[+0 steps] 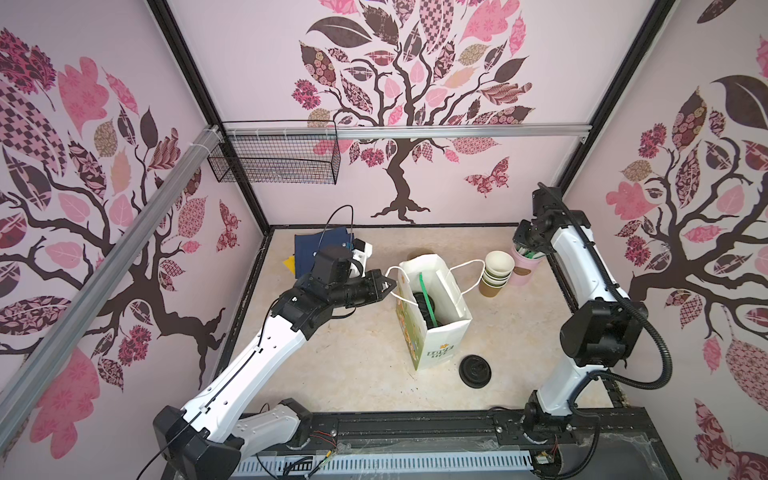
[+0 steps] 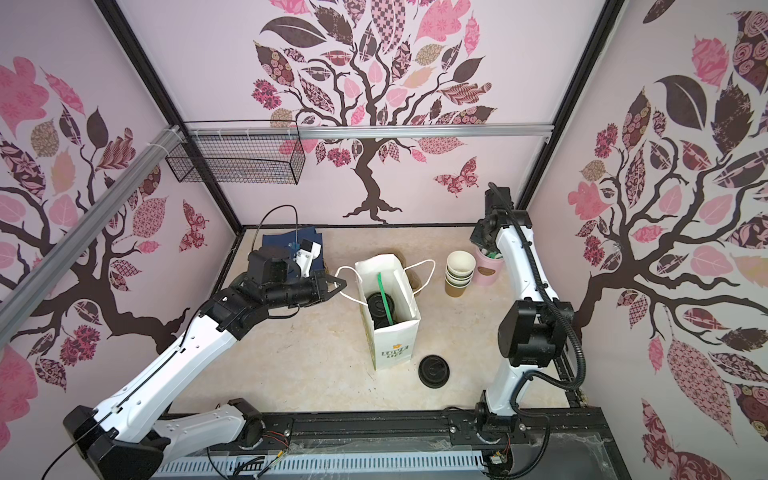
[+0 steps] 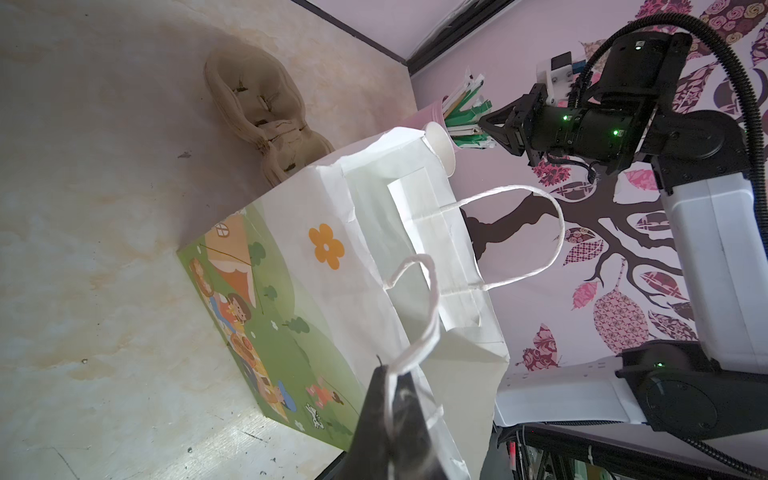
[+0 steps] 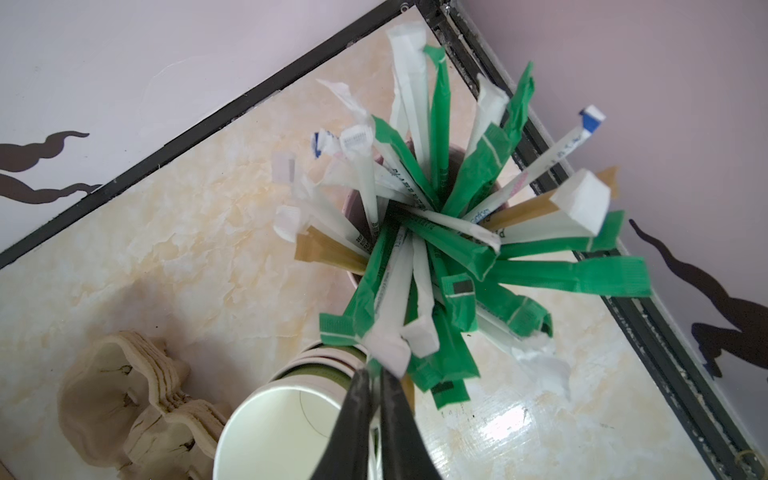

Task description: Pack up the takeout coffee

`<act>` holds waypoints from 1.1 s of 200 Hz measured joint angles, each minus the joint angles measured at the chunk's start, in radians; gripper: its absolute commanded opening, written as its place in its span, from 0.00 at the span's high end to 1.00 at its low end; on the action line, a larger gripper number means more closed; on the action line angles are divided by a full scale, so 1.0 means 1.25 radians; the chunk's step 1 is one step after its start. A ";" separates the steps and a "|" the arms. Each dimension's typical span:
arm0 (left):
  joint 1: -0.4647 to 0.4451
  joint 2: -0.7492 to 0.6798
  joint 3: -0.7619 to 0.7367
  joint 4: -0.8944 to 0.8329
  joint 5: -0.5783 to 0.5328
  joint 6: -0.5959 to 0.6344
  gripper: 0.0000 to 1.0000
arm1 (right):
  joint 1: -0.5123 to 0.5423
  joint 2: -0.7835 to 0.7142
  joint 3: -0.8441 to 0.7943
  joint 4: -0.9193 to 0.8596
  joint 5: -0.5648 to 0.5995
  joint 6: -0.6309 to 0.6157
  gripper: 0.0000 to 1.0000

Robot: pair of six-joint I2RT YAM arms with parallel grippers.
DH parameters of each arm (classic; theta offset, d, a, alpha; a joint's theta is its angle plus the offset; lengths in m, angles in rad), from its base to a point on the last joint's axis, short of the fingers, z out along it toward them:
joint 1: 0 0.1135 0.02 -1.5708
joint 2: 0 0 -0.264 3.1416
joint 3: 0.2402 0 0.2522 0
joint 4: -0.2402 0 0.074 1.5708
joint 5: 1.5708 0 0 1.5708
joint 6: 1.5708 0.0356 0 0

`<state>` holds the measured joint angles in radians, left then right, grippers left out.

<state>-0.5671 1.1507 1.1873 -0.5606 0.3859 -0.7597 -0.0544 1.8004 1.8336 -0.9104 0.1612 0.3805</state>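
Note:
The white paper bag (image 1: 436, 332) (image 2: 395, 345) (image 3: 324, 249) with a picnic print stands open mid-table. Inside it, in both top views, lie the black lids of the takeout coffee (image 1: 424, 305) (image 2: 380, 309), with a green straw (image 1: 428, 301) leaning across them; the cup bodies are hidden. My left gripper (image 1: 390, 286) (image 2: 343, 286) (image 3: 390, 370) is shut on the bag's near white cord handle (image 3: 424, 307). My right gripper (image 1: 524, 250) (image 2: 486, 251) (image 3: 482, 122) (image 4: 376, 370) points down into a pink cup (image 1: 521, 272) of wrapped straws (image 4: 457, 232), shut on the end of one of them.
A stack of lidless cups (image 1: 494, 274) (image 4: 282, 428) stands beside the pink cup. A loose black lid (image 1: 475, 371) lies in front of the bag. Stacked pulp cup carriers (image 3: 257, 120) (image 4: 124, 395) sit behind the bag. Blue cloth (image 1: 307, 245) at back left, wire basket (image 1: 274, 158) on the wall.

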 measured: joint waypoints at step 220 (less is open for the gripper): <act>0.000 -0.065 0.029 -0.070 -0.161 0.104 0.37 | -0.001 -0.068 0.180 -0.108 0.024 -0.015 1.00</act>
<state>-0.5671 1.0691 1.2240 -0.6476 0.1848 -0.6300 -0.0551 1.7157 2.0586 -1.0454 0.1909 0.3614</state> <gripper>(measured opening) 0.610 0.044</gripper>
